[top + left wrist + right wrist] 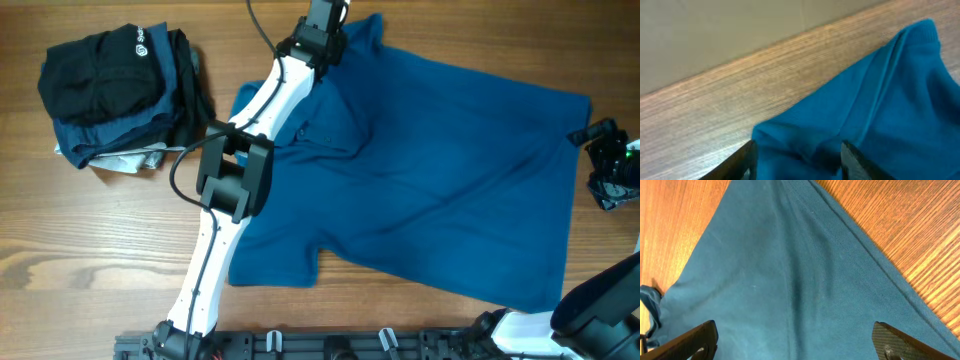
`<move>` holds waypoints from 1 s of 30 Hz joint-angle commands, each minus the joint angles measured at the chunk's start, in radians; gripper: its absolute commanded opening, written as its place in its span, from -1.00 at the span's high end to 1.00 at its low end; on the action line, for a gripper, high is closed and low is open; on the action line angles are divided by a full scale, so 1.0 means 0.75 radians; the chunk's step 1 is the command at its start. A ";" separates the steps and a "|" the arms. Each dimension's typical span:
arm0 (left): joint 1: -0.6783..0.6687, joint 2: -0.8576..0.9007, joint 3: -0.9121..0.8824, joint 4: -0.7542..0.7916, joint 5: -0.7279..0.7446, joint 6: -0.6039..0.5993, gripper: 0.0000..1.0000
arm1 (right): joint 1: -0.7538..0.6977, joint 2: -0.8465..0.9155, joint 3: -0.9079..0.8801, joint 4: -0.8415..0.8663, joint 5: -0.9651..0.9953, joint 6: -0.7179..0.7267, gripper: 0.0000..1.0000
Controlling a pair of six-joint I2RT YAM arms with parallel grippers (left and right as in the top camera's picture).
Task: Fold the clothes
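Observation:
The clothes are one medium-blue polo shirt (pixel 440 170), spread flat across the middle and right of the wooden table with some creases. My left gripper (pixel 322 30) is at the shirt's far top corner. In the left wrist view its jaws (pixel 798 150) stand apart, with a bunched fold of the blue fabric (pixel 880 100) lying between the fingers (pixel 742 165). My right gripper (pixel 592 165) is at the shirt's right edge. In the right wrist view it (pixel 795 327) is wide open just above flat blue cloth (pixel 790 255), holding nothing.
A stack of dark folded garments (pixel 120 90), with a black one bearing a white logo on top, lies at the far left. The table's far edge (pixel 765 50) runs close behind the left gripper. The arm bases and a black rail (pixel 350 345) line the front edge.

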 commanded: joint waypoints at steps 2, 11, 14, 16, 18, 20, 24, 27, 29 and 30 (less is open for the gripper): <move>-0.036 -0.069 0.004 -0.036 0.022 0.001 0.03 | 0.003 -0.025 0.018 0.004 -0.017 -0.008 -0.99; -0.031 0.004 0.004 -0.021 0.016 0.001 0.05 | 0.003 -0.025 0.018 0.004 -0.017 -0.008 -0.99; -0.019 0.006 0.004 0.002 0.006 0.001 0.07 | 0.003 -0.025 0.018 0.004 -0.017 -0.008 -0.99; -0.014 0.006 0.004 0.000 0.007 0.001 0.11 | 0.003 -0.025 0.018 0.004 -0.017 -0.008 -0.99; -0.014 0.011 0.004 -0.015 0.007 0.002 0.12 | 0.003 -0.025 0.018 0.004 -0.017 -0.008 -0.99; -0.014 0.014 0.004 -0.031 0.007 0.002 0.10 | 0.003 -0.025 0.018 0.004 -0.017 -0.008 -0.99; -0.015 0.014 0.004 -0.039 0.007 0.002 0.10 | 0.003 -0.025 0.018 0.004 -0.017 -0.008 -1.00; -0.015 0.015 0.004 -0.051 0.007 0.002 0.10 | 0.003 -0.025 0.018 0.004 -0.017 -0.008 -0.99; -0.015 0.019 0.004 -0.054 0.007 0.002 0.10 | 0.003 -0.025 0.018 0.004 -0.018 -0.009 -1.00; -0.015 0.021 0.004 -0.054 0.007 0.002 0.10 | 0.003 -0.025 0.018 0.004 -0.017 -0.008 -0.99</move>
